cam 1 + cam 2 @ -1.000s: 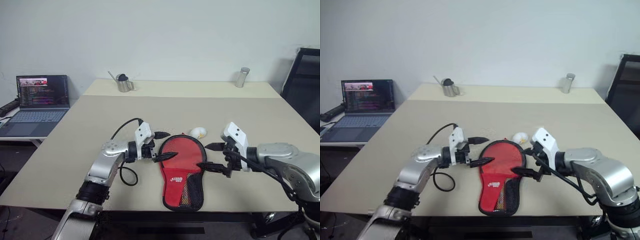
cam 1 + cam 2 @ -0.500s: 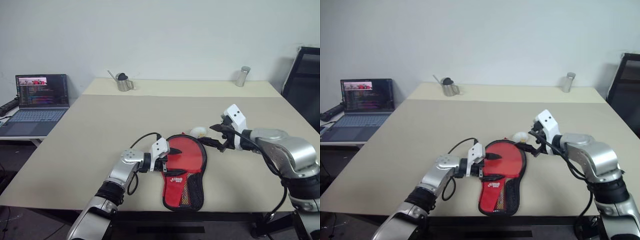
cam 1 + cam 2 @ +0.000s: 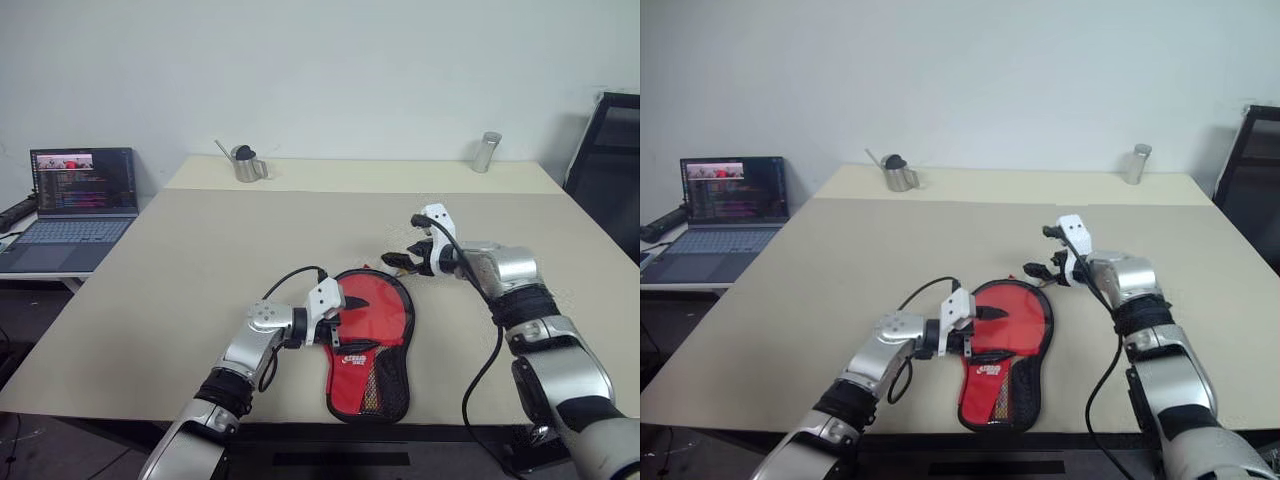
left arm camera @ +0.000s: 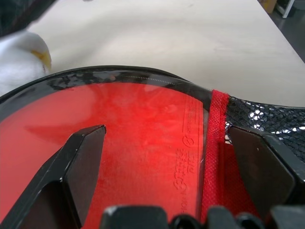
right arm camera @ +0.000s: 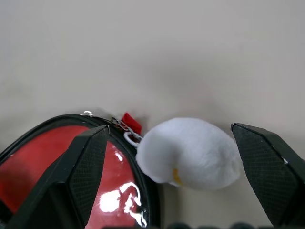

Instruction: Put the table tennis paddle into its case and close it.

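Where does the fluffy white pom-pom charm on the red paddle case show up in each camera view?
Left eye view: white pom-pom charm, at the case's far edge, just beside the right gripper.
Right eye view: mostly hidden behind that gripper.
Left wrist view: upper left corner.
Right wrist view: centre, between the open fingers.
Shared landmark: the red case's black zip rim.

- Beige table (image 3: 200, 260): bore every item.
- Red case (image 3: 368, 340): lay flat near the front edge, white pom-pom (image 5: 190, 153) beside its rounded end.
- Metal watering can (image 3: 244, 165) and metal cup (image 3: 485, 153): stood at the far edge, well apart.
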Controlling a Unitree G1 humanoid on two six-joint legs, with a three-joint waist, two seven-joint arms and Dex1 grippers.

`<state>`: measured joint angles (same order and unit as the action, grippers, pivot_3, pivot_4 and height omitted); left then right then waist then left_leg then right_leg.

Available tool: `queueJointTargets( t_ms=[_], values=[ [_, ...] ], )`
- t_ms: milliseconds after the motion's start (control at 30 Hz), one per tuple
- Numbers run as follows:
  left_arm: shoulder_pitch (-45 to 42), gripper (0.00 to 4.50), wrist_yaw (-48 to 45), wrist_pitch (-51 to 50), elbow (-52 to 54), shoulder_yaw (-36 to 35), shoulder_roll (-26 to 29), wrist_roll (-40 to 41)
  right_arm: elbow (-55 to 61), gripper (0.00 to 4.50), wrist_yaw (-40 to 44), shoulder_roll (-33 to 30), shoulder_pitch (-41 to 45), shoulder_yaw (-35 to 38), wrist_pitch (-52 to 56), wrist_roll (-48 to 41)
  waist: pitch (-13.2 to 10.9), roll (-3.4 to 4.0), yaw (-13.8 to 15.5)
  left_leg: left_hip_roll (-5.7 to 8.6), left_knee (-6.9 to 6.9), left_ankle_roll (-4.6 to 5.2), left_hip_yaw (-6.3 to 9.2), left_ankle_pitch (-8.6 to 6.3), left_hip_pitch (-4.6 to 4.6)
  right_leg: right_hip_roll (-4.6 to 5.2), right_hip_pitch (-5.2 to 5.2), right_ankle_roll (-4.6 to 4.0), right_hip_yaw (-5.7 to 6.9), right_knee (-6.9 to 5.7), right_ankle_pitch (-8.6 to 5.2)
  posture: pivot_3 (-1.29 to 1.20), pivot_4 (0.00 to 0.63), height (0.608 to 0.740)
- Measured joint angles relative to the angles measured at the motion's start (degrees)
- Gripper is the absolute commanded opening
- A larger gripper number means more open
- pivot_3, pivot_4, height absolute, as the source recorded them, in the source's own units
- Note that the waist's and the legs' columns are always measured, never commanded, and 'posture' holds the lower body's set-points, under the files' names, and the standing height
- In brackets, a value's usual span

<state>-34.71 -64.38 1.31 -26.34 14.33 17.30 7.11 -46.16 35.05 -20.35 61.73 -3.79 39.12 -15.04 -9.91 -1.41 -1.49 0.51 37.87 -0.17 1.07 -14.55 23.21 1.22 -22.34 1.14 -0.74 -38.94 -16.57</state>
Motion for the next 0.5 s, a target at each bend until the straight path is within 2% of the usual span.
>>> queueJointTargets(
  t_ms=[233, 500],
  values=[
    [0.77, 4.48, 0.15, -0.99, 1.83, 0.03, 0.11, -0.27, -12.72, 4.5, -0.02, 3.22, 3.26, 0.36, -8.99, 3.89, -0.01, 0.02, -0.12, 0.0, -0.01, 0.0, -0.01, 0.0, 0.0, 0.0, -0.01, 0.0, -0.01, -0.02, 0.0, 0.0, 0.15, 0.74],
    [0.72, 4.48, 0.26, -0.92, 2.1, 0.03, 0.27, -0.78, -17.33, 4.5, 0.73, 4.31, 3.6, 0.31, -13.8, 8.12, -0.01, 0.04, -0.21, -0.01, -0.01, 0.0, -0.02, 0.0, -0.02, 0.0, -0.01, 0.0, -0.02, -0.04, 0.0, 0.0, 0.15, 0.74]
  ],
)
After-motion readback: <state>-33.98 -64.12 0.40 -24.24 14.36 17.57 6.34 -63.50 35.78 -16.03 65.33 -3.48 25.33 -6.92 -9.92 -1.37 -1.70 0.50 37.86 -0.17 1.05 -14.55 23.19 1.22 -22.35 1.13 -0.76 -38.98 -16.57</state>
